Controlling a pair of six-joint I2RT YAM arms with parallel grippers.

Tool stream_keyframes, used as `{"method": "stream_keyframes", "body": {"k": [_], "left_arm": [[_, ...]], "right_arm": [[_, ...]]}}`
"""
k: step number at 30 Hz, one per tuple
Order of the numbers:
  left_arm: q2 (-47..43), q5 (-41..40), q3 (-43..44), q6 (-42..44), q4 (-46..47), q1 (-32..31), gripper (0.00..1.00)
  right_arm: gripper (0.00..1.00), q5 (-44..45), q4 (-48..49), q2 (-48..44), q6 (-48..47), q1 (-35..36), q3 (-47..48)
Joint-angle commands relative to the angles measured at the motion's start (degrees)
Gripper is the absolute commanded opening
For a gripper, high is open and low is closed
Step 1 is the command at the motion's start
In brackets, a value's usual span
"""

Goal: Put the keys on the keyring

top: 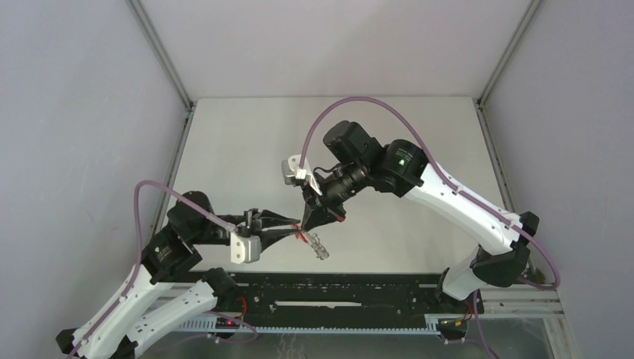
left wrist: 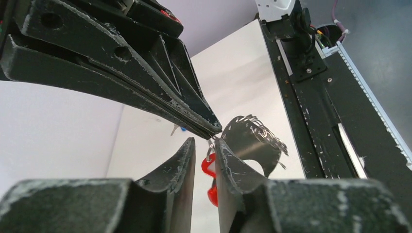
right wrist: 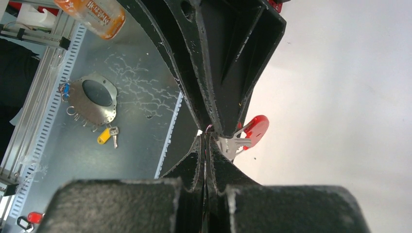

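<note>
Right jaws clenched — contents unclear. Red-tag key [right wrist: 252, 131] just beside their tips, blade inward, tag outward. Left jaws gapped, tip-to-tip opposite — grip unclear.

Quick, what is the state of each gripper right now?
Left gripper: jaws slightly apart, a red piece seen in the gap; grip cannot be told.
Right gripper: jaws closed; holding what, cannot be told.
</note>
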Motion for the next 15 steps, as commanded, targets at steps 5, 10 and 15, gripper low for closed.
{"method": "stream_keyframes", "body": {"k": [5,10,15], "left_arm": [[-0.7,-1.5,-0.7,-0.1,2.0,-0.3,0.15],[-0.5,-1.2,-0.8,0.4,1.0,-0.3,0.08],[-0.5,-0.9,-0.6,0.2,0.8,-0.4,0.02]], "right_arm": [[0.0,0.0,9.0,-4.2,4.7,-0.2,-3.4],[0.0,0.1,15.6,-7.9,7.9,-1.3,-8.9],[0.0,1.4,20.6,-10.0,10.6,-1.5,-12.5]]}}
